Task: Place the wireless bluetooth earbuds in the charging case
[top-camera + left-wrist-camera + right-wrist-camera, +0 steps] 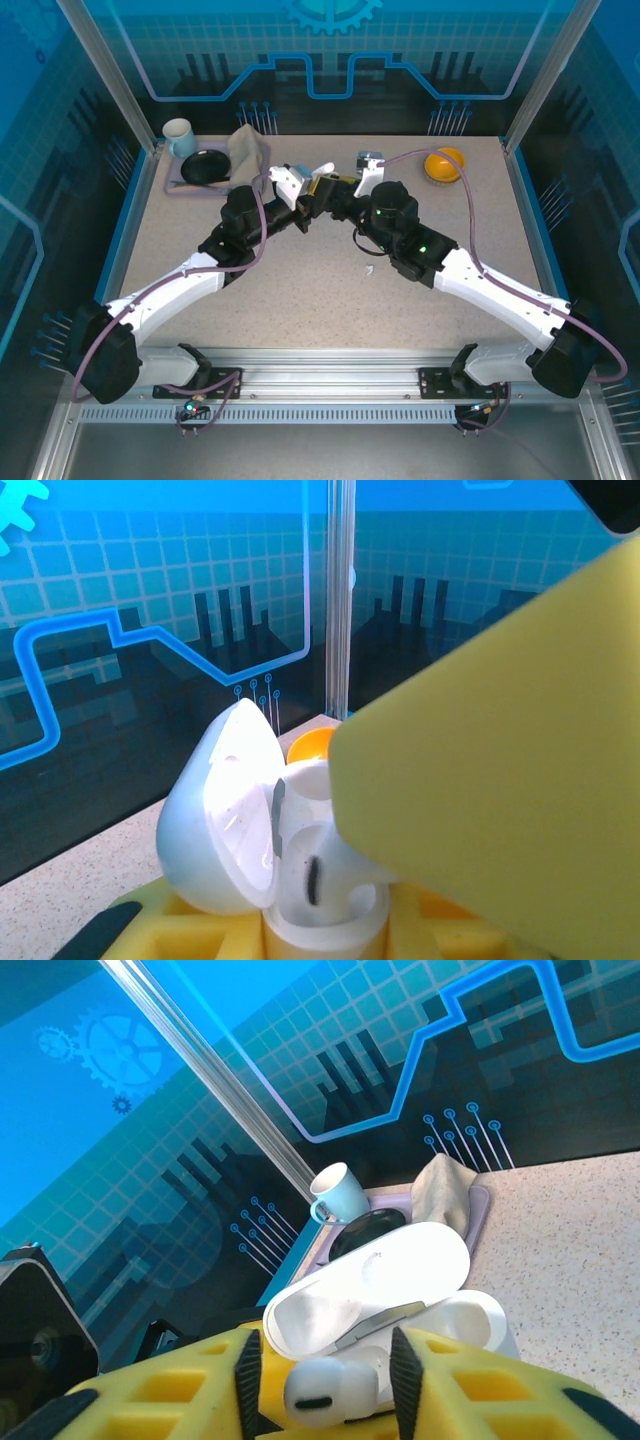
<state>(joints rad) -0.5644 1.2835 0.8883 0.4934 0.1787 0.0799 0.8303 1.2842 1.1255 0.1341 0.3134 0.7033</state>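
Left fingers (pixel 200 935) are clamping the open case (pixel 215 810); right fingers (pixel 160 1400) are standing slightly open around a white earbud (pixel 330 1392). It is probably light, slick and tiny, so pinching its stem is looking safest.

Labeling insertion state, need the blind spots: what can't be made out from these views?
Left wrist: right half of charging case hidden by a yellow finger of right gripper.
Right wrist: earbud underside hidden by own yellow fingers; seating and grip unclear.
Top external: white speck on table, too small to identify.
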